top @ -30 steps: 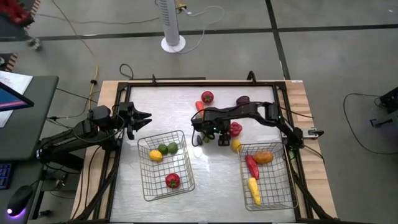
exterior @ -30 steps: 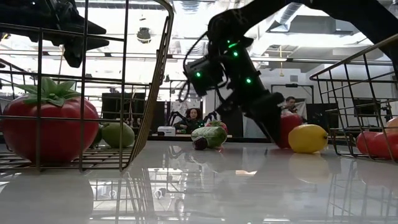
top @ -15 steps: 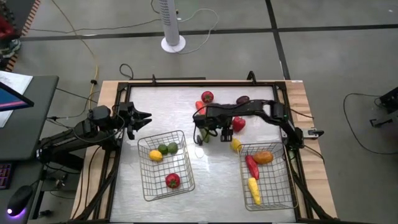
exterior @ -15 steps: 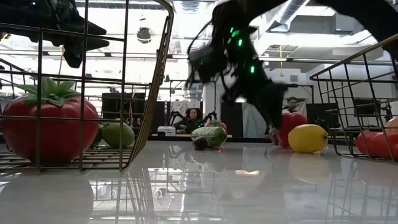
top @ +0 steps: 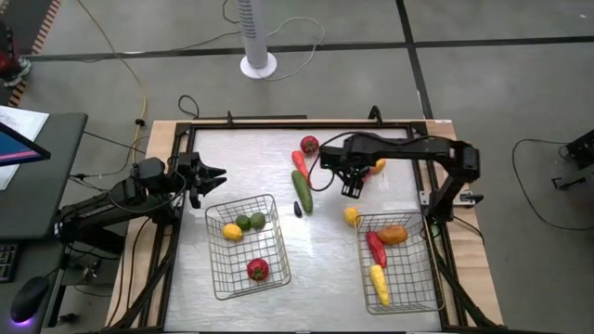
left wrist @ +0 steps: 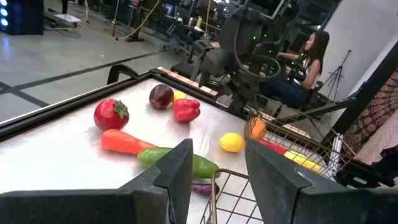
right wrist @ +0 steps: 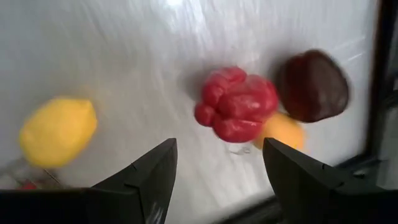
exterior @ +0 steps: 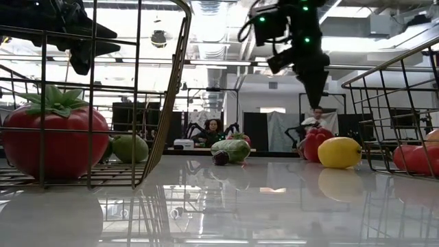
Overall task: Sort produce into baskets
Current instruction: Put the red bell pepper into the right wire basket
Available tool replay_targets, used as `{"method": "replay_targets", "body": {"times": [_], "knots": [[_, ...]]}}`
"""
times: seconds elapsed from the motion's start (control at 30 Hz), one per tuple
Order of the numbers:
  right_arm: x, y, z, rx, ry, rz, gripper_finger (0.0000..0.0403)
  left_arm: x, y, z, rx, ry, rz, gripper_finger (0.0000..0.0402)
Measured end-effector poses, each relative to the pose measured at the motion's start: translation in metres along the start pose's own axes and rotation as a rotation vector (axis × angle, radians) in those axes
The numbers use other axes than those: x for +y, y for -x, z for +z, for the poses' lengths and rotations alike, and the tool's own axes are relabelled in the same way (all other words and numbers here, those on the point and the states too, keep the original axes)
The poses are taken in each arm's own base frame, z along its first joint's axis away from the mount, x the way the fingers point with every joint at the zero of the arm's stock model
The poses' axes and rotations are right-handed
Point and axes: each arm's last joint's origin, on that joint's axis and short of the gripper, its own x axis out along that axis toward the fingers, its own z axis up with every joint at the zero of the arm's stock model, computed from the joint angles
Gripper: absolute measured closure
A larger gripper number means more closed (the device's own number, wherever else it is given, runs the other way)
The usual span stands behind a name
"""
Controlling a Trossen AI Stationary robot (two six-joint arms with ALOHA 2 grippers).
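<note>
Loose produce lies on the white table: a red tomato [top: 309,144], a carrot [top: 299,160], a cucumber [top: 303,193], a lemon [top: 352,215], and a red pepper [right wrist: 236,102] beside a dark maroon piece [right wrist: 313,84] and a yellow piece [right wrist: 280,130]. My right gripper [top: 351,188] is open and empty, raised above the red pepper [exterior: 314,143]; it also shows in its wrist view [right wrist: 221,180]. My left gripper [top: 215,176] waits open and empty at the table's left, above the left basket's [top: 272,199] far corner.
The left wire basket holds a tomato [top: 258,269], two green pieces [top: 249,222] and a yellow piece [top: 232,232]. The right basket [top: 434,278] holds an orange piece [top: 393,235], a red chili [top: 375,248] and a yellow corn [top: 379,283]. A small dark piece [top: 297,208] lies by the cucumber.
My right gripper has risen well off the table and swung toward the table's far right, from beside the cucumber and lemon to above the red pepper. The cucumber, once covered by the arm, now shows in full.
</note>
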Motion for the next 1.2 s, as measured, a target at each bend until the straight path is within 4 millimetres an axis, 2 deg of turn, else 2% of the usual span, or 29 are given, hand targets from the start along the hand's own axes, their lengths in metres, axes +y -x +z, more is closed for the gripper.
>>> {"method": "replay_targets", "body": {"times": [0.13, 0.37, 0.47, 0.8, 0.9, 1.2], "knots": [[-0.003, -0.014, -0.01, -0.07, -0.08, 0.044, 0.0138, 0.0, 0.0, 0.0, -0.002, 0.0, 0.004, 0.0269], [-0.008, -0.032, -0.015, -0.065, -0.076, 0.046, 0.0137, 0.0, 0.0, 0.0, -0.002, 0.008, 0.005, 0.0269], [-0.005, -0.039, -0.014, -0.044, -0.06, 0.015, 0.0137, 0.0, 0.0, 0.0, -0.002, 0.0, 0.005, 0.0269], [0.024, -0.062, -0.003, 0.022, 0.052, -0.168, 0.0137, 0.0, 0.0, 0.0, -0.001, -0.004, 0.006, 0.0269], [0.024, -0.07, -0.002, 0.067, 0.058, -0.245, 0.0137, 0.0, 0.0, 0.0, -0.001, -0.003, 0.005, 0.0269], [0.02, -0.086, 0.006, 0.086, 0.042, -0.317, 0.0137, 0.0, 0.0, 0.0, 0.002, -0.002, 0.0, 0.0269]]}}
